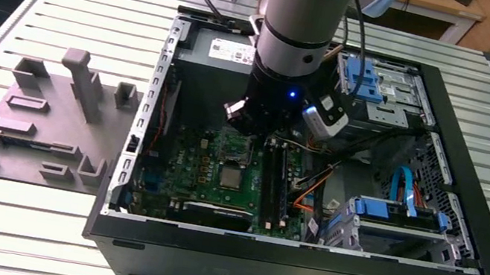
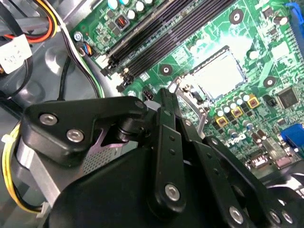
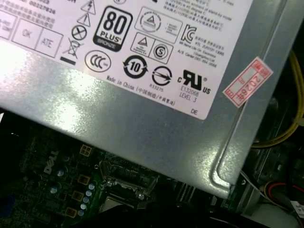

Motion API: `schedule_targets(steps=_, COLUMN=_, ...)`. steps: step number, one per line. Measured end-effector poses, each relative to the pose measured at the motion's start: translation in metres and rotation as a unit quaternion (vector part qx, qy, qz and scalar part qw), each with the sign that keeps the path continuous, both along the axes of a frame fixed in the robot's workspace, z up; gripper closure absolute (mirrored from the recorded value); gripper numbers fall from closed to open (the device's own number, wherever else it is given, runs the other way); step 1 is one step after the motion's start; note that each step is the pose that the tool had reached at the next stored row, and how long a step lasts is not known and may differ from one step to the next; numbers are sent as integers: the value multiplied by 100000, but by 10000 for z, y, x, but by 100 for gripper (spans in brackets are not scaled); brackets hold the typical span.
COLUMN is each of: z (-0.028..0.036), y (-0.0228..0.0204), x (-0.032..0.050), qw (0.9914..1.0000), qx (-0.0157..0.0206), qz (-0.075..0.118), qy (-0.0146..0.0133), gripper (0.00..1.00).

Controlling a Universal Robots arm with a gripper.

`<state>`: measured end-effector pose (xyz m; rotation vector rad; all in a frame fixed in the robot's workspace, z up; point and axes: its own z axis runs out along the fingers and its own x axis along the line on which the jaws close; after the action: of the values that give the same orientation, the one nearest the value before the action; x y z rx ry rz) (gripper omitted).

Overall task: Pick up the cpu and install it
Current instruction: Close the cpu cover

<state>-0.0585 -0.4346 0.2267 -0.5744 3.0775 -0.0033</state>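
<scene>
The gripper (image 1: 252, 128) is hanging inside the open computer case (image 1: 303, 269), over the far part of the motherboard (image 1: 185, 165); it is fully shut. The cpu (image 1: 231, 177) is lying flat on the motherboard, in the open socket (image 1: 237, 150), close to the gripper

Power supply (image 3: 142, 128): a white label (image 3: 156, 42) covers much of its grey face. It carries black certification marks, warning triangles, a crossed-out bin sign and small lines of text.

A red-bordered sticker (image 3: 248, 80) with red characters lies tilted beside the label, by the housing's edge.

Motherboard (image 3: 52, 180): white lettering is printed on the dark board. In the second wrist view, its white markings are too small to read.
</scene>
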Motion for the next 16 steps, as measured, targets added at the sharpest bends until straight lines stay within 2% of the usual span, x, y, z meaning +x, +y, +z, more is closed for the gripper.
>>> schedule_targets(steps=2, z=1, y=0, x=0, qw=100000, qx=-2, qz=-1, qy=20, gripper=90)
schedule_targets(steps=3, z=6, y=-1, x=3, qw=100000, qx=-12, qz=10, qy=136, gripper=90)
schedule_targets(steps=6, z=23, y=0, x=9, qw=99997, qx=7, qz=4, qy=769, gripper=90)
schedule_targets(steps=7, z=23, y=-1, x=9, qw=99997, qx=2, qz=0, qy=828, gripper=90)
schedule_targets(steps=16, z=24, y=-1, x=35, qw=99996, qx=-13, qz=185, qy=836, gripper=90)
